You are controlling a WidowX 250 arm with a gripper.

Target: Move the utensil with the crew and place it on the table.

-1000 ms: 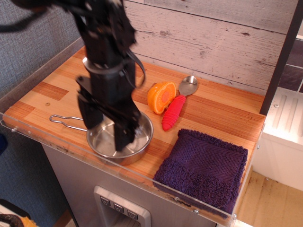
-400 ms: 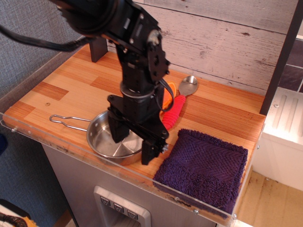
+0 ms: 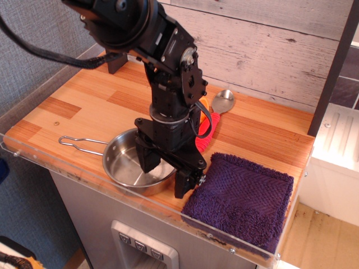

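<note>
While its black fingers straddle the rim, parted, the gripper grips nothing of the shiny round pan.

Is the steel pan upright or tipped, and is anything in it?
Upright and empty: the pan sits flat on the table, its bare shiny bottom showing.

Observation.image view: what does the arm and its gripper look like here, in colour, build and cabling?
The arm is matte black all over, built of blocky segments with round joint housings and small silver screws. Thick black cables loop off its upper left. The gripper has two flat, black, rectangular fingers.
</note>
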